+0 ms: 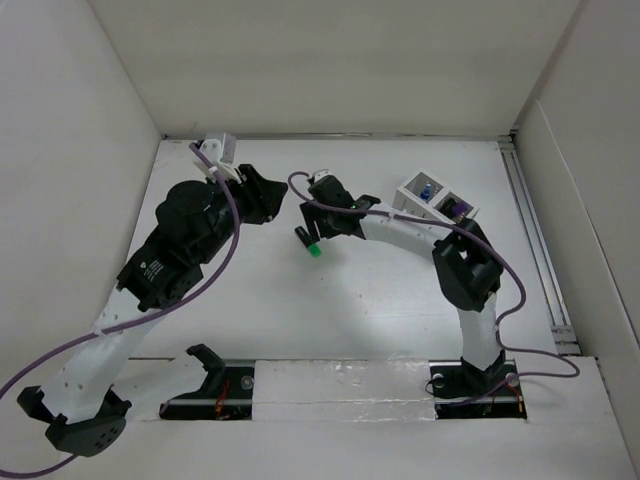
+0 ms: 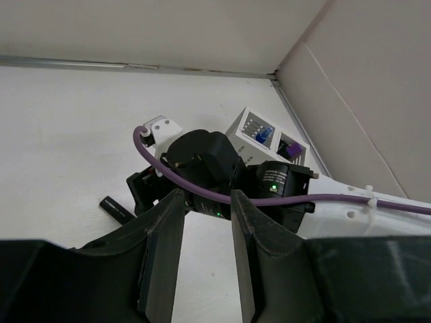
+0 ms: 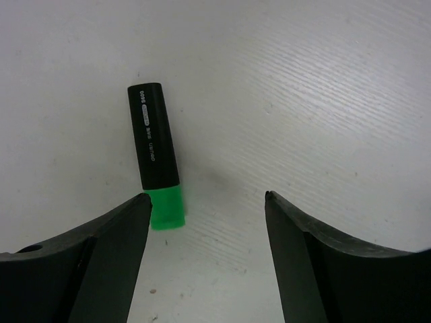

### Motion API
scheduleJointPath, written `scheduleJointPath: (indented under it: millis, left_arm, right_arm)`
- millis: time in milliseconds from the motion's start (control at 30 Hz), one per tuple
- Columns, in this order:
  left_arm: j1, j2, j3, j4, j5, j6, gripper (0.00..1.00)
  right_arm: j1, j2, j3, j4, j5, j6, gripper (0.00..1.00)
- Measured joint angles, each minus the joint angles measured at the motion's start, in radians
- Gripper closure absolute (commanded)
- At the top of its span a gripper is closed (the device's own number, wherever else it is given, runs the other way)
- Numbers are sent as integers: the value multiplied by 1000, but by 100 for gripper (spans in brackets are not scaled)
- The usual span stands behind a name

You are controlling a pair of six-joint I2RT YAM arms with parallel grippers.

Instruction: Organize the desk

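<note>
A highlighter (image 3: 153, 145) with a black body and a green cap lies flat on the white desk (image 1: 380, 300). In the top view the highlighter (image 1: 313, 249) is at mid-desk. My right gripper (image 3: 206, 196) is open and empty, low over the desk, and its left fingertip (image 3: 138, 205) is right beside the green cap. In the top view the right gripper (image 1: 305, 238) hovers over the highlighter. My left gripper (image 2: 206, 196) is open and empty. It (image 1: 278, 200) points at the right wrist from the left. The highlighter's black end (image 2: 116, 207) shows in the left wrist view.
A small white two-compartment box (image 1: 435, 200) stands at the back right, holding a blue item and a purple item; it also shows in the left wrist view (image 2: 266, 138). A metal rail (image 1: 535, 240) runs along the right edge. White panel walls surround the desk.
</note>
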Motion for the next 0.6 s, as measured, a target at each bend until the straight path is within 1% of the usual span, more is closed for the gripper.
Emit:
scheduleJointPath:
  millis: [133, 367, 400, 433, 533, 600]
  left_arm:
    - [0, -31, -10, -25, -32, 0, 68]
    - [0, -38, -12, -64, -67, 2, 68]
    - [0, -39, -12, -74, -74, 6, 68]
    - [0, -39, -12, -74, -75, 6, 68]
    - [0, -40, -12, -88, -84, 11, 68]
    - [0, -44, -12, -98, -90, 16, 68]
  right_arm:
    - [8, 74, 73, -26, -34, -22, 23]
    - [37, 190, 228, -80, -93, -42, 24]
    - [42, 202, 244, -84, -97, -43, 28]
    - [50, 217, 263, -87, -101, -45, 28]
    - [58, 259, 308, -104, -103, -45, 33]
    - [63, 296, 344, -120, -91, -43, 33]
